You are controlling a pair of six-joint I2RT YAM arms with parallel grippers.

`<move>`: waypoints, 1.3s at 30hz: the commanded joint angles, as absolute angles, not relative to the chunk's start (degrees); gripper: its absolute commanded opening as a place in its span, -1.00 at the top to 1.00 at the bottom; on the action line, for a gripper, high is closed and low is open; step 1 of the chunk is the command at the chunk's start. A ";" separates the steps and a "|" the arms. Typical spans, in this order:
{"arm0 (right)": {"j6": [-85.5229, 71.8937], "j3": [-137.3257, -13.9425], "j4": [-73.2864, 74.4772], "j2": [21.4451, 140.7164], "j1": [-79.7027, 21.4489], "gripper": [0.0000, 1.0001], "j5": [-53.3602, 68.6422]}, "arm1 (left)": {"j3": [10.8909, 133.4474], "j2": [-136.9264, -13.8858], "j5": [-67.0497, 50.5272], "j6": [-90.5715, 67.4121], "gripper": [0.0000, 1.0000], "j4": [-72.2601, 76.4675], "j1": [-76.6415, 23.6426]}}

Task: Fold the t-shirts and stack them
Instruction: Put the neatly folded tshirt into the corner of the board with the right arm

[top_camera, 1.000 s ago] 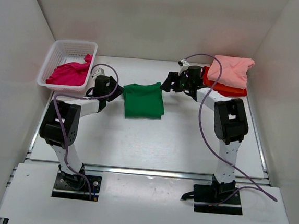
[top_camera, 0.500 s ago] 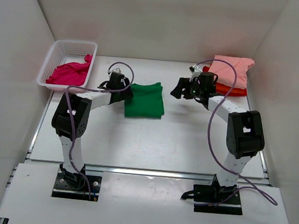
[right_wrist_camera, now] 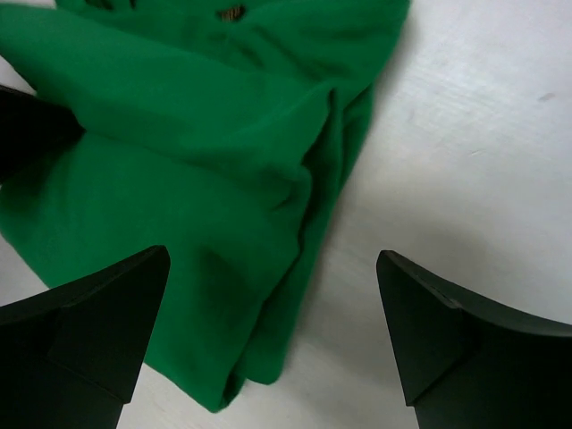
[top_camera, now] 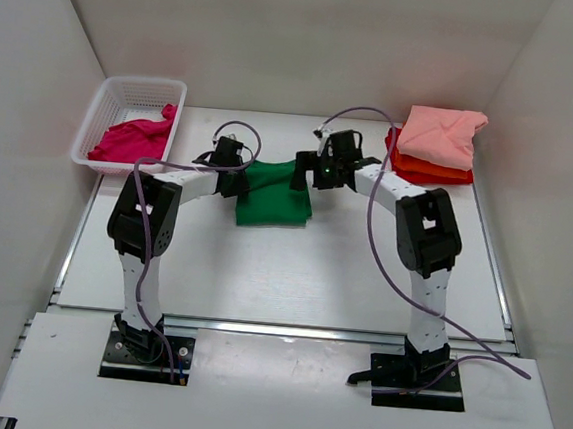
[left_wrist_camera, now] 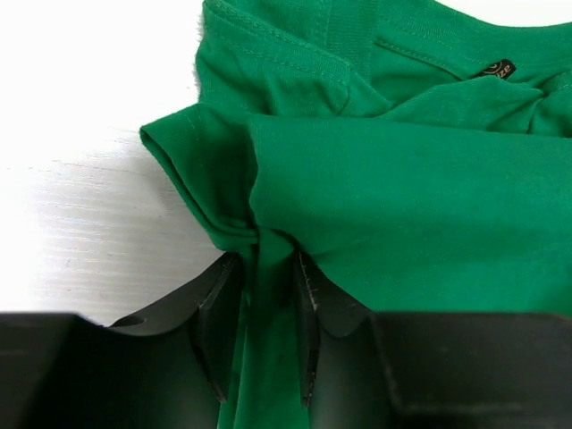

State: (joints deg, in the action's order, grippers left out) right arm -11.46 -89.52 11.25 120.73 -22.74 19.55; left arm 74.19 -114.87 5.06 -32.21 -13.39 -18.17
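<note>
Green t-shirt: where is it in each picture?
Top external: green t-shirt in the middle of the white table.
Left wrist: green t-shirt fills the view; left gripper pinches a fold.
Right wrist: green t-shirt upper left, by the open right gripper.
Shared landmark: the white table.

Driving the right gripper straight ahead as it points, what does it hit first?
Probably the green t-shirt: its edge lies between the open fingers of the right gripper, though depth is unclear.

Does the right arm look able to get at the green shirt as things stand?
Probably yes. The right gripper hangs open right over the green shirt at its edge, nothing between them; the left gripper pinches the opposite side, clear of it.
</note>
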 commanded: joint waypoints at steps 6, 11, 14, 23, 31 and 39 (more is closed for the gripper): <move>-13.89 -102.37 29.77 129.54 -26.10 -0.98 13.54 | 73.74 -115.22 2.99 -32.43 0.20 -15.47 -17.23; -13.27 -111.68 38.82 137.18 -28.38 -0.84 11.08 | 72.69 -115.05 2.20 -32.78 0.21 -14.77 -17.58; -13.88 -115.91 42.52 139.91 -29.35 -0.40 11.59 | 72.51 -114.96 2.20 -32.70 0.19 -14.68 -17.32; -13.89 -124.29 54.94 145.20 -30.50 0.39 7.11 | 71.28 -113.47 1.23 -33.31 0.09 -13.37 -16.88; -8.62 -123.47 49.04 136.24 -27.16 1.00 14.14 | 69.96 -109.69 -1.75 -33.49 -0.20 -13.10 -15.65; -1.33 -129.03 50.02 129.48 -20.57 1.00 19.52 | 63.29 -94.33 -4.04 -32.87 -0.36 -12.39 -12.04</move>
